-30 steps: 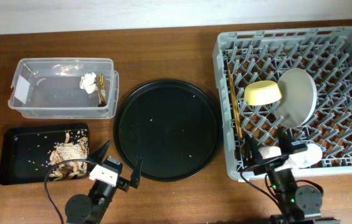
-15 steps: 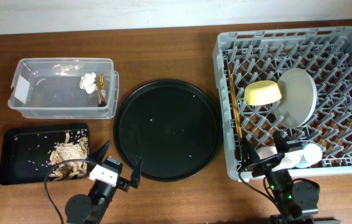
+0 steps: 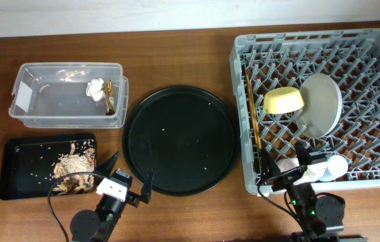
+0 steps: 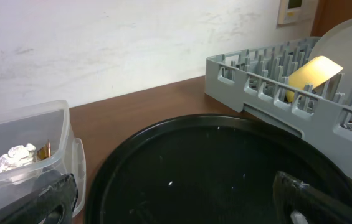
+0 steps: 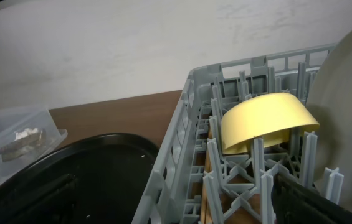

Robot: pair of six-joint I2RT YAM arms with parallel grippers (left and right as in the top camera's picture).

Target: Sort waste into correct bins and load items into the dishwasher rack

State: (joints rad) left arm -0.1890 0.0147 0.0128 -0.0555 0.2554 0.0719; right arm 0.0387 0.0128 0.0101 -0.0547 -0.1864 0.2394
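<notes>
The grey dishwasher rack (image 3: 243, 101) stands at the right. In it the yellow bowl (image 3: 284, 100) leans on pegs beside the upright grey plate (image 3: 321, 104), and the chopsticks (image 3: 253, 114) lie along its left side. A pink cup (image 3: 286, 164) and a pale bluish cup (image 3: 335, 165) sit at its front edge. My right gripper (image 3: 287, 171) is open and empty over that front edge, and it also shows in the right wrist view (image 5: 188, 205). The clear tub (image 3: 42, 101) holds the tissue (image 3: 95, 88) and the wrapper (image 3: 109, 94). The shallow black tray (image 3: 15, 161) holds food scraps (image 3: 74, 171). My left gripper (image 3: 129, 173) is open and empty.
The large round black tray (image 3: 179, 138) lies between the bins and the rack, with a few pale crumbs on it. It fills the lower left wrist view (image 4: 213, 168), where the tub (image 4: 26, 143) and the rack (image 4: 275, 87) flank it. A white wall stands behind the table.
My right gripper has come down slightly over the front edge of the rack. The left arm has not moved.
</notes>
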